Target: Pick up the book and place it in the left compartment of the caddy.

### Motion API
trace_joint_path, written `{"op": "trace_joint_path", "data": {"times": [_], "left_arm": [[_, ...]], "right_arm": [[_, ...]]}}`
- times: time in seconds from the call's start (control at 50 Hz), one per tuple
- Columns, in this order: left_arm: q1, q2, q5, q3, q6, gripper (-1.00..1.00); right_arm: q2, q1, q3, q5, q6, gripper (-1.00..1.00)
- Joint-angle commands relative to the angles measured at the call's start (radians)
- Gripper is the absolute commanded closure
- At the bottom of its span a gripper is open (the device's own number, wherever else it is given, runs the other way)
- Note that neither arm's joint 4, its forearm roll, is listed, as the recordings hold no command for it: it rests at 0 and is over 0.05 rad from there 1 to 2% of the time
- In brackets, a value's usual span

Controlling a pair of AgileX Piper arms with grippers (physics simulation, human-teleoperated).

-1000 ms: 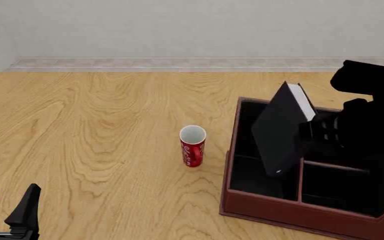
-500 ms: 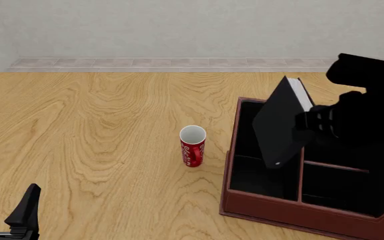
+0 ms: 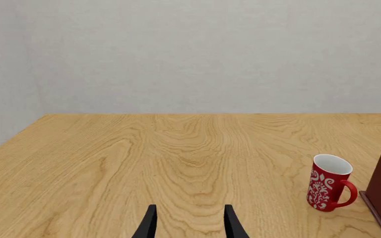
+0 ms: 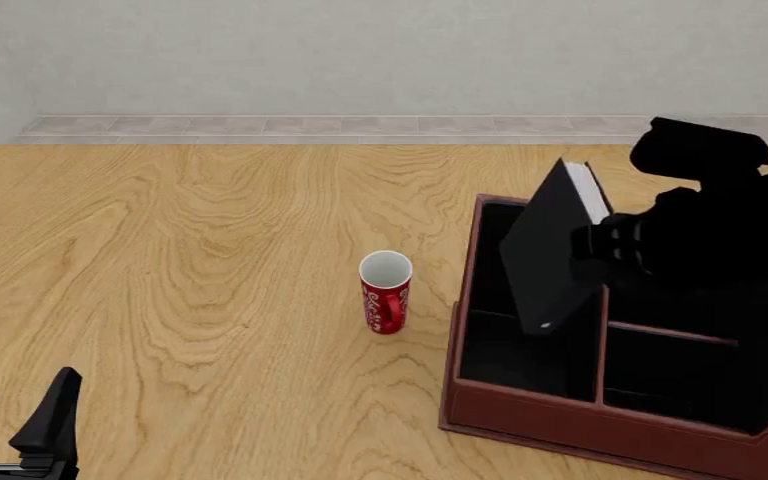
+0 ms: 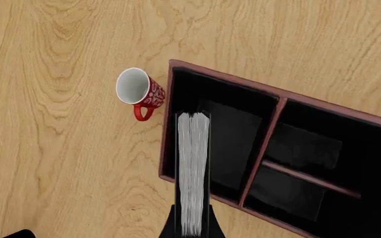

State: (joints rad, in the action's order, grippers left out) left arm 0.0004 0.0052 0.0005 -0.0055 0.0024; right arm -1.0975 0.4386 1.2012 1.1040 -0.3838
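The book (image 4: 554,255), clamped by the right end effector (image 5: 192,229), hangs tilted over the caddy's (image 4: 518,418) left compartment (image 4: 498,355), long axis slanting down, lower corner inside, white page edges up. A red mug (image 4: 386,292) stands beside the caddy. The left end effector (image 3: 189,224) is spread, grasping nothing.

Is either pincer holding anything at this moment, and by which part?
The right pincer holds the book, pinched across its covers at one end, tilted above the caddy. The left pincer is open and empty.
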Motion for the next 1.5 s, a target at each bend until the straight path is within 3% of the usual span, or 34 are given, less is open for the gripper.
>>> {"op": "trace_joint_path", "data": {"times": [0.02, 0.7, 1.5], "left_arm": [[0.000, -0.001, -0.002, 0.002, 0.000, -1.00], [0.000, 0.000, -0.002, 0.002, 0.000, -1.00], [0.000, 0.000, -0.002, 0.002, 0.001, -1.00]], "right_arm": [[-0.016, -0.016, 0.008, -0.020, -0.010, 1.00], [-0.068, -0.043, 0.018, -0.060, -0.002, 1.00], [-0.053, -0.034, -0.124, -0.157, -0.037, 1.00]]}}
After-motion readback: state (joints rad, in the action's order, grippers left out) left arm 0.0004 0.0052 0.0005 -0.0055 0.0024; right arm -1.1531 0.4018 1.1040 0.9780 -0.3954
